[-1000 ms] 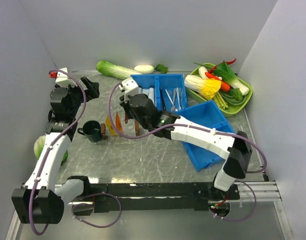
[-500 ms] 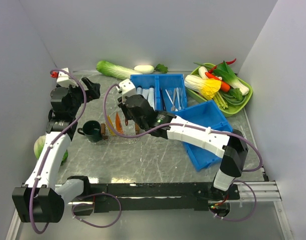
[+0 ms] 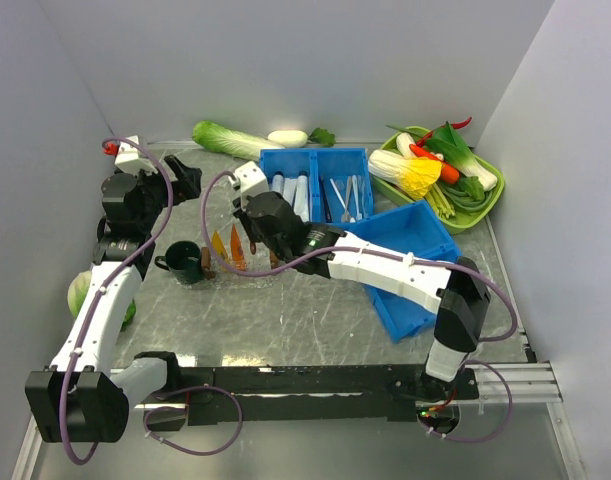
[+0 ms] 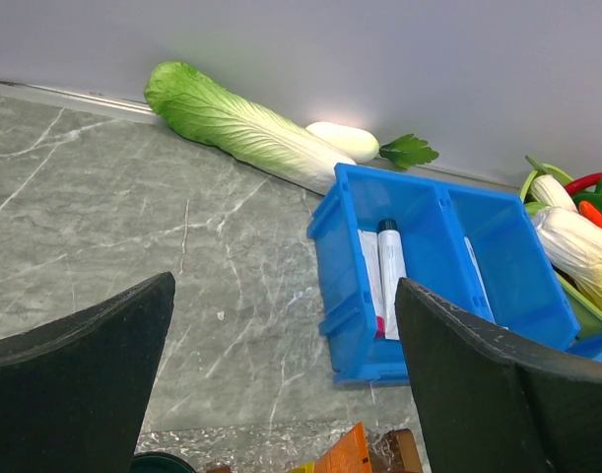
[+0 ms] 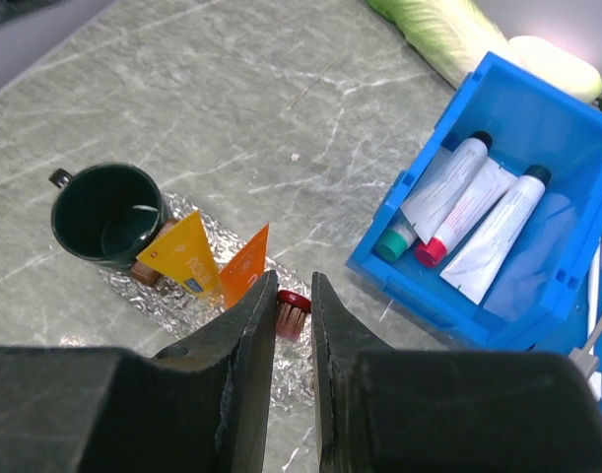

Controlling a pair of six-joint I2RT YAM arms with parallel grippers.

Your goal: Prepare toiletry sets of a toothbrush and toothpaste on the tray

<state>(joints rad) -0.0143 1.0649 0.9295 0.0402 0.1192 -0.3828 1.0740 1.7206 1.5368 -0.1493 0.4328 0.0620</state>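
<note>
right gripper (image 5: 293, 281) pinched nearly shut on the toothbrush (image 5: 293, 301) over the tray (image 5: 293, 372) near the table's left edge, left gripper (image 4: 286, 296) wide open and empty; we risk its finger knocking the adjacent orange toothpaste (image 5: 243, 271) on release.

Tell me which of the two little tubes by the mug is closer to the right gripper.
The orange tube, right beside the right gripper holding the toothbrush; the yellow tube is farther off, next to the mug.
</note>
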